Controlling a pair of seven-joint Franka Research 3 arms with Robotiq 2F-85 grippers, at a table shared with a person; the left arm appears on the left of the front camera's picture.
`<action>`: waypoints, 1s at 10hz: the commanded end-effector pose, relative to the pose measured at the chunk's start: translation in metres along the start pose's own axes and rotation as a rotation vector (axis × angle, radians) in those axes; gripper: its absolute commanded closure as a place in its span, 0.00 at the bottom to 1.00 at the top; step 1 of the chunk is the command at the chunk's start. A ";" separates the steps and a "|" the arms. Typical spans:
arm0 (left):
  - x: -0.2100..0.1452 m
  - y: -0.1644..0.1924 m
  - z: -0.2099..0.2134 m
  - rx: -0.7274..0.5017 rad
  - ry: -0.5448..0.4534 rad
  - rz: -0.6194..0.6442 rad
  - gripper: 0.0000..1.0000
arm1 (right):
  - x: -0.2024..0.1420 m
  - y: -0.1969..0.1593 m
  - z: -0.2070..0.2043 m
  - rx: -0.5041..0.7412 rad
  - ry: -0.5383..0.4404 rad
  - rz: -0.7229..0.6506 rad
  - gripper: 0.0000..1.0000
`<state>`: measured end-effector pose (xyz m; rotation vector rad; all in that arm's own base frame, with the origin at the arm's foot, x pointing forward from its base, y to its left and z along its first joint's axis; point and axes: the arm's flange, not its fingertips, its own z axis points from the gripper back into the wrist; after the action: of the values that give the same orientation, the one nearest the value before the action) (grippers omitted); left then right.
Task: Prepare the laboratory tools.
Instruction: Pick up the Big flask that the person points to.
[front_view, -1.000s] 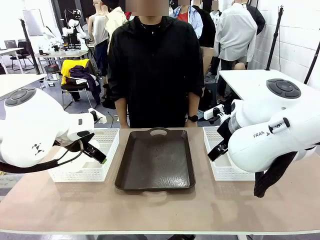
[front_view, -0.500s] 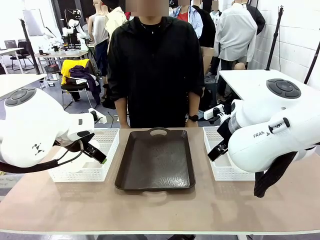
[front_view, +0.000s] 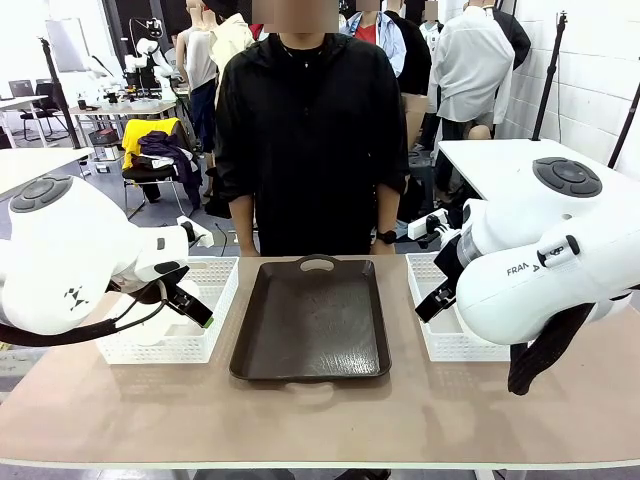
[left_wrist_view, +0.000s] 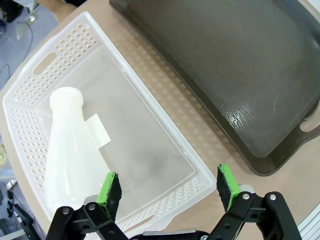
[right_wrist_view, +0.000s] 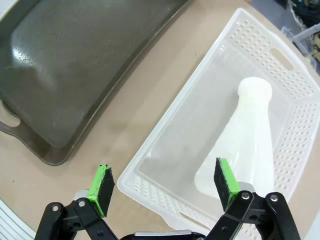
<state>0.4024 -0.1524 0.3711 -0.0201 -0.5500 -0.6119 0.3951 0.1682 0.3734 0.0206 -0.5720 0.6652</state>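
White right arm (front_view: 545, 300), "FRAN"; frosted flask (right_wrist_view: 247, 145)

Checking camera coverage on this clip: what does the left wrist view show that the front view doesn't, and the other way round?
Left wrist view: a frosted-white flask lying on its side inside the left basket, neck toward a handle cut-out, and the open left gripper hovering over one end of that basket. Front view: the person standing at the far side, the right arm and the right basket. Shared: the empty dark tray, the left basket beside it, and the table.
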 end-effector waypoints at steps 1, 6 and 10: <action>0.000 0.001 0.000 0.000 0.000 0.003 0.00 | 0.000 0.000 0.000 0.001 0.000 -0.002 0.00; 0.016 0.041 0.067 -0.109 -0.121 0.167 0.00 | 0.008 -0.019 0.073 0.150 -0.085 -0.098 0.00; 0.005 0.115 0.096 -0.370 -0.219 0.390 0.00 | 0.003 -0.120 0.093 0.352 -0.060 -0.285 0.00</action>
<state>0.4103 -0.0640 0.4801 -0.4321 -0.6254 -0.3539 0.3990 0.0752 0.4775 0.3731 -0.5415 0.5051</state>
